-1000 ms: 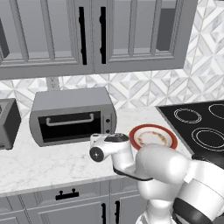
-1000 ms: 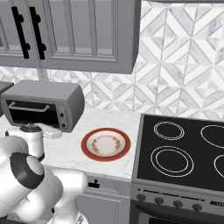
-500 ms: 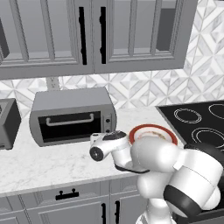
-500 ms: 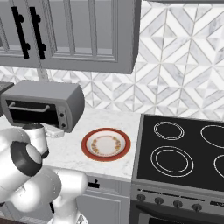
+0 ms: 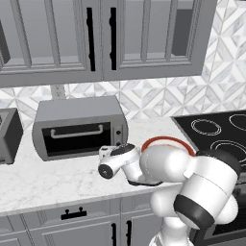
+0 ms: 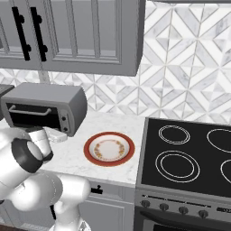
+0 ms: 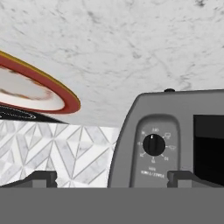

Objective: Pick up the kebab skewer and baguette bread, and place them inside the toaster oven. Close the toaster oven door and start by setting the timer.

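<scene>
On the marble counter (image 5: pixel 57 180), in the left base view, the toaster oven (image 5: pixel 79 127) is set against the tiled wall, its door (image 5: pixel 77 138) shut and its knob panel (image 5: pixel 118 132) at the right. A dark appliance (image 5: pixel 9 136) is seen just left of it. The gripper (image 5: pixel 106 154) is held just before the oven's right front corner, and the rim of a red plate (image 5: pixel 166 141) is partly hidden behind the white arm. A black cooktop (image 5: pixel 216 132) lies at the right.

From the right base view, the plate (image 6: pixel 109 148) is found bare, between the oven (image 6: pixel 44 107) and the cooktop (image 6: pixel 189 153); cabinets (image 6: pixel 67 34) hang above.

Through the hand view, rolled upside down, one knob (image 7: pixel 154 145) is faced by the gripper (image 7: pixel 111 177), whose fingers (image 7: pixel 40 177) are spread wide with nothing between them. The plate (image 7: pixel 39 94) is seen at the left.
</scene>
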Available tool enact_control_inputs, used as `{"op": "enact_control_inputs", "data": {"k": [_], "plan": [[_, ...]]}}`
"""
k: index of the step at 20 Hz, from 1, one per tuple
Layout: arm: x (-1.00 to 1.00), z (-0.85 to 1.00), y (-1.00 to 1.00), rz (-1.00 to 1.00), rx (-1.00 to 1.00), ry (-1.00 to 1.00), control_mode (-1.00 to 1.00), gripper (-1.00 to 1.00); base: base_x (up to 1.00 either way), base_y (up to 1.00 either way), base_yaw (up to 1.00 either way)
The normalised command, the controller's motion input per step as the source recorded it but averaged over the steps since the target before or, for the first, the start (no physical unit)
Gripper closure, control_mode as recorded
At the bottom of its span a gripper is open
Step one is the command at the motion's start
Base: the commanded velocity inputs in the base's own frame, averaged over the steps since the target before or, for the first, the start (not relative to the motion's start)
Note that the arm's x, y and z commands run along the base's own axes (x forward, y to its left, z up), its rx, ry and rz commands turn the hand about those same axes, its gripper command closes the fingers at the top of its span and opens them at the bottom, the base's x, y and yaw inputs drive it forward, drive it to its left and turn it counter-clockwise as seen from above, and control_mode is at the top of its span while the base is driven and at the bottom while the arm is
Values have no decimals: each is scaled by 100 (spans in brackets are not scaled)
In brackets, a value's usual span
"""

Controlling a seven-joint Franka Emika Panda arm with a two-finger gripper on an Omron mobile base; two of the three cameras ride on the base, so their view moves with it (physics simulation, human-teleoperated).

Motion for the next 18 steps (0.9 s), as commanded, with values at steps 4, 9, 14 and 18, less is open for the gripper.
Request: {"op": "enact_control_inputs", "data": {"k": [4,9,14,18], "plan": [[1,-1,0,0,-1,-2,-100,-100,0,0,0],[6,0,0,0,0,-1,-100,-100,0,0,0],[22,0,0,0,0,0,-100,-100,0,0,0],[16,-3,0,1,0,0,-100,-100,0,0,0]]}}
